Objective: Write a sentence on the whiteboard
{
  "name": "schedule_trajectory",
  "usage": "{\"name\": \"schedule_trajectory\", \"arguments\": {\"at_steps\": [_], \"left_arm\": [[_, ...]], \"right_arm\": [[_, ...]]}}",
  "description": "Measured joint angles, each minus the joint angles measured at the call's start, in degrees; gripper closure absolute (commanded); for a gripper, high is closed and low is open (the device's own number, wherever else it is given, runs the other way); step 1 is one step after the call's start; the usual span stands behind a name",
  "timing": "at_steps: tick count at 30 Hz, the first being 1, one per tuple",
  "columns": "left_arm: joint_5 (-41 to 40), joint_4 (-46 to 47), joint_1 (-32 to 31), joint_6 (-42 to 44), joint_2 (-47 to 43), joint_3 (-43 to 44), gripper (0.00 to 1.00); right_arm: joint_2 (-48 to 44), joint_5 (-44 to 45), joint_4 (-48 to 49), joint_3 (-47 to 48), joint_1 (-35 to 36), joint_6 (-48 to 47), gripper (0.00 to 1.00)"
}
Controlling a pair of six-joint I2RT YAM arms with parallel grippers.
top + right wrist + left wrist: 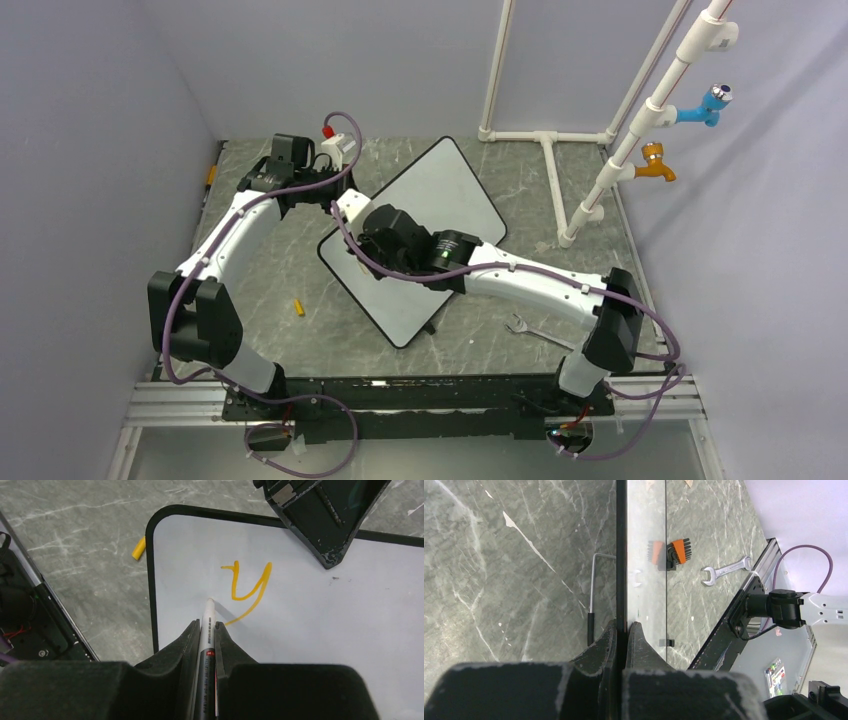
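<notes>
The whiteboard is held turned like a diamond above the marble table. My left gripper is shut on its black rim, seen edge-on, at the board's left edge. My right gripper is shut on a white-and-grey marker, and hovers over the board's left part. The marker's tip rests on or just above the white surface. Of the sentence, one orange letter "Y" shows, just right of the tip. The left gripper's fingers show at the board's far edge.
A yellow marker cap lies on the table left of the board. A wrench lies near the right arm. An orange hex key set and a bent hex key lie beside the board. A white pipe frame stands at the back right.
</notes>
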Motion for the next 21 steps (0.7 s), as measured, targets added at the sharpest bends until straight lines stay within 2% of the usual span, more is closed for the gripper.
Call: {"name": "schedule_trajectory", "arguments": {"at_steps": [6,12,21], "left_arm": [[-0.09,0.00,-0.17,0.00,-0.31,0.00,1.00],[-0.13,0.00,-0.17,0.00,-0.31,0.00,1.00],[-0.17,0.00,-0.17,0.00,-0.31,0.00,1.00]], "right_arm": [[-1.01,-0.24,0.00,0.07,0.00,0.04,1.00],[-7.34,-1.68,1.77,-2.10,-0.57,1.31,1.00],[-13.75,-5.22,4.90,-6.08,-5.70,3.69,1.00]]}}
